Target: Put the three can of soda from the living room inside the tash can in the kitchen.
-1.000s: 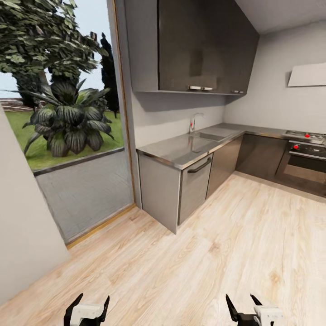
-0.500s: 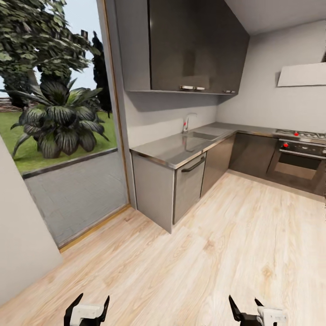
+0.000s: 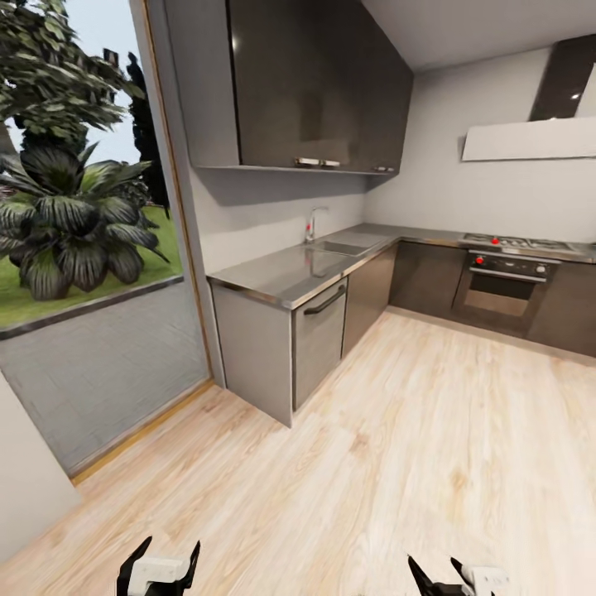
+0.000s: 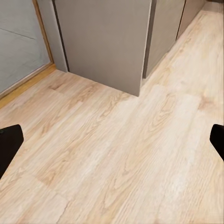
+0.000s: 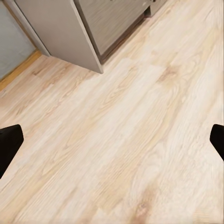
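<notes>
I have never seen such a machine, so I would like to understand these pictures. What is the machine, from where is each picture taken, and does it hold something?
This is a simulated wheeled robot with two arms; each arm ends in a two-fingered tool.

The large picture comes from a camera on its head. At its lower edge you see the left tool and the right tool, both open and holding nothing. Ahead is a kitchen: a steel countertop with a sink and faucet, dark upper cupboards, and an oven further right. On the left a glass door looks out on a garden plant.

The two small pictures come from cameras near each tool, looking down along its fingers at the wood floor and a grey cabinet.

No soda cans or bin appear here.
</notes>
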